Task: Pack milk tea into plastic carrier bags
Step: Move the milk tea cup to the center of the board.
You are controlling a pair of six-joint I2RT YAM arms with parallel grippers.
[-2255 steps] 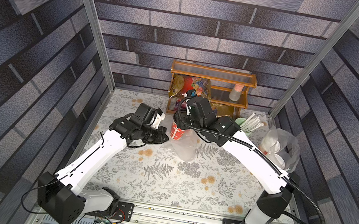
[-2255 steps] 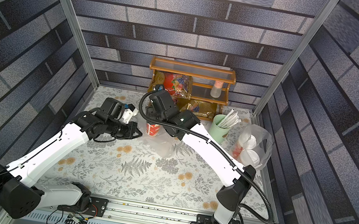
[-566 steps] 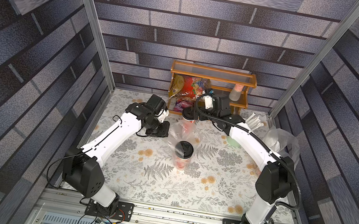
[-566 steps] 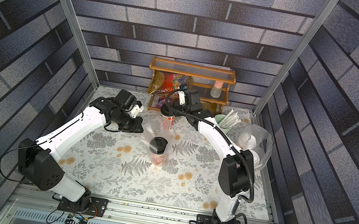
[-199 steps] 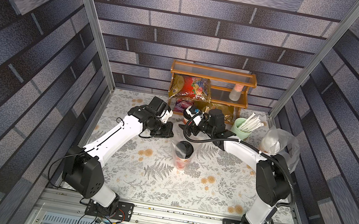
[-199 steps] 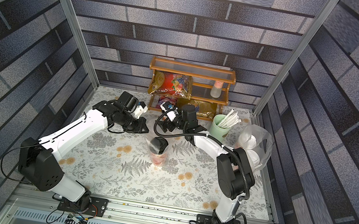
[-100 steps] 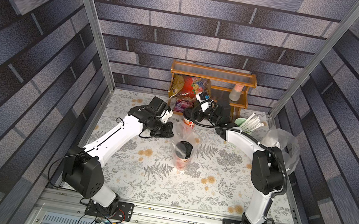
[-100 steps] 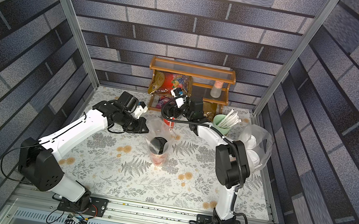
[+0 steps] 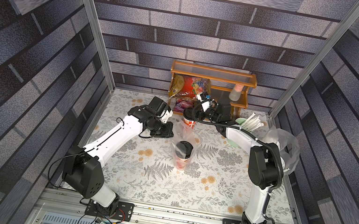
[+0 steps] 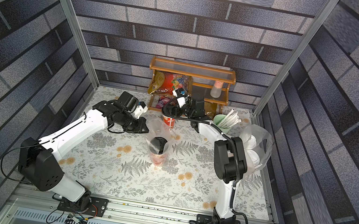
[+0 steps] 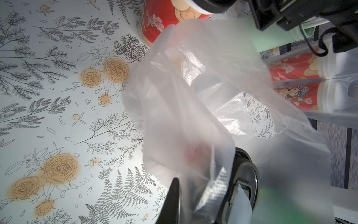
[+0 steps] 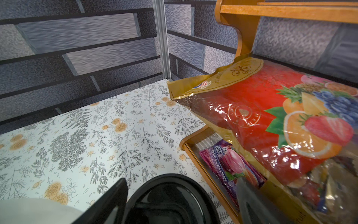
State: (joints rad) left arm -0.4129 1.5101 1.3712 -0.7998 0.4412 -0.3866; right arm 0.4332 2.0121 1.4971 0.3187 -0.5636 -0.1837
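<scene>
One bagged cup [image 9: 183, 151] at centre, one free cup [image 10: 168, 122] standing just behind it.
In both top views the plastic carrier bag [image 9: 191, 135] stands open around the upright bagged cup, the left fingers [image 9: 169, 132] at its left rim. The free cup, black-lidded like its twin, stands on the worktop [image 9: 161, 183] just outside the bag, before the wooden shelf [image 9: 214, 76], with the right arm [image 9: 238, 135] stretched over it. At the right edge a second bag [image 10: 265, 137] holds the white-lidded cups [image 10: 251, 142]. Left wrist view — the left fingers are pinched tight on a fold of the bag's film, a black lid just beyond. Right wrist view — the right fingers [image 12: 114, 199] stand wide either side of the free cup's lid, a gap showing on one side.
</scene>
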